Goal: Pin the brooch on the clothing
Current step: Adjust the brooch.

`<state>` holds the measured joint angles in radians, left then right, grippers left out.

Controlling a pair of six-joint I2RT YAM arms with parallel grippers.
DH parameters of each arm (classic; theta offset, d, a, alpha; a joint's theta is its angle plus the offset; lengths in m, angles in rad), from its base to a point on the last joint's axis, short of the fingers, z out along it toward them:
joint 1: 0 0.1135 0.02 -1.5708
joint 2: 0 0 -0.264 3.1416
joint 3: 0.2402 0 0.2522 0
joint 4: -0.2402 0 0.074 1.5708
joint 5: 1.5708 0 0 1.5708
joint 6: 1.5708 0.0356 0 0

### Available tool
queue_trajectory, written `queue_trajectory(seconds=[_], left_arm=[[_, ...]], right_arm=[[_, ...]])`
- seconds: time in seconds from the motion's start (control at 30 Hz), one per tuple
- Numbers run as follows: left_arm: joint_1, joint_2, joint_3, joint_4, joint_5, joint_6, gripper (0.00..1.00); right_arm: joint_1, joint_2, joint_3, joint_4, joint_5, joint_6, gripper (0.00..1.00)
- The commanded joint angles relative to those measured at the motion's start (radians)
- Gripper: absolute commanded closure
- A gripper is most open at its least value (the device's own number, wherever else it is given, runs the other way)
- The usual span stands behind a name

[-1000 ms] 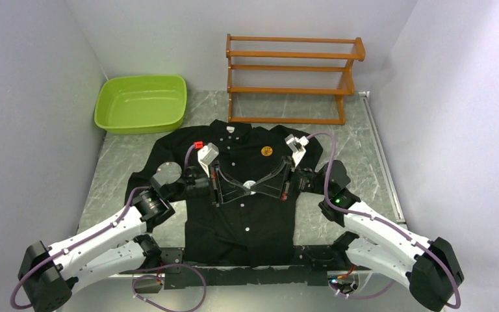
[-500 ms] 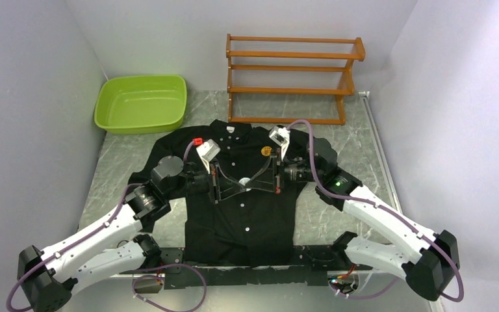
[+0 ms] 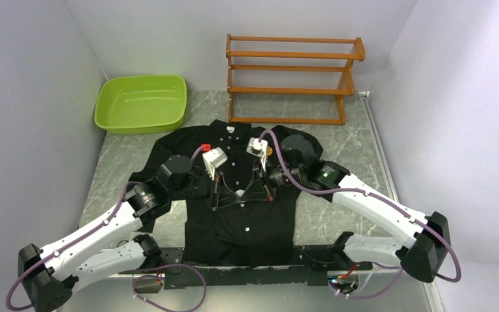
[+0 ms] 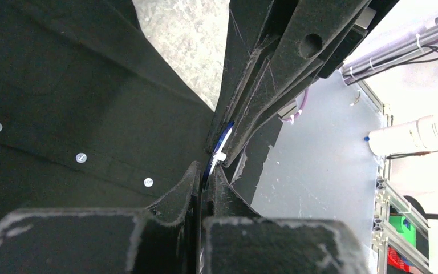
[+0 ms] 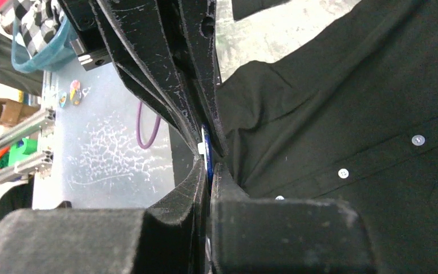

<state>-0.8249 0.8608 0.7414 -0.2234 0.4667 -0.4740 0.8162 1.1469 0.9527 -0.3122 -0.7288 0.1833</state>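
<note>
- Brooch [image 4: 221,144]: taken to be the thin blue-rimmed disc with a white nub, seen edge-on.
- Clamped from opposite sides by left gripper [image 4: 205,172] and right gripper [image 5: 208,166], both clenched tight on it, tips nearly meeting.
- Held over the front of the shirt [image 3: 247,224], by the button line below the collar; it does not touch the cloth.
- Shirt spread flat on the table [image 3: 347,140], front up.
- Also spotted: orange badge [image 3: 270,150] on the chest, mostly behind the right wrist camera; cannot tell whether it is pinned, or how it relates to the disc.
- Judged step: two-handed handling of the piece, perhaps opening the clasp or regripping; not yet fixed to the cloth.
- Next, likely: hold steady with one side and free the pin with the other, then lower to the chest panel, catch a fold, push through, close.
- Needs fine alignment and a firm pinch; small and thin, easy to drop or twist.
</note>
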Motion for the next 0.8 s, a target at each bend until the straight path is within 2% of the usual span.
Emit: queue_trajectory(seconds=[0.0, 0.17, 0.23, 0.37, 0.43, 0.5, 0.63, 0.77], left_arm=[[-0.008, -0.018, 0.057, 0.199, 0.01, -0.001, 0.97], [-0.008, -0.033, 0.01, 0.246, -0.005, -0.022, 0.97], [-0.008, -0.032, 0.006, 0.25, -0.004, -0.023, 0.97], [-0.007, -0.032, -0.001, 0.235, -0.009, -0.021, 0.97], [-0.007, -0.038, -0.007, 0.23, -0.015, -0.021, 0.97], [-0.007, -0.047, -0.012, 0.225, -0.028, -0.02, 0.97], [-0.008, -0.057, 0.006, 0.116, -0.113, 0.009, 0.97], [-0.007, -0.041, 0.063, -0.061, -0.257, 0.089, 0.97]], right_arm=[[0.035, -0.028, -0.03, -0.092, 0.023, -0.082, 0.98], [0.035, -0.113, -0.071, -0.016, -0.002, -0.072, 0.73], [0.034, -0.151, -0.096, 0.02, 0.02, -0.05, 0.58], [0.034, -0.266, -0.149, 0.099, 0.106, 0.0, 0.29], [0.034, -0.324, -0.174, 0.126, 0.166, 0.024, 0.2], [0.033, -0.369, -0.191, 0.133, 0.254, 0.049, 0.15], [0.026, -0.425, -0.216, 0.143, 0.446, 0.146, 0.06], [-0.006, -0.385, -0.216, 0.168, 0.425, 0.248, 0.05]])
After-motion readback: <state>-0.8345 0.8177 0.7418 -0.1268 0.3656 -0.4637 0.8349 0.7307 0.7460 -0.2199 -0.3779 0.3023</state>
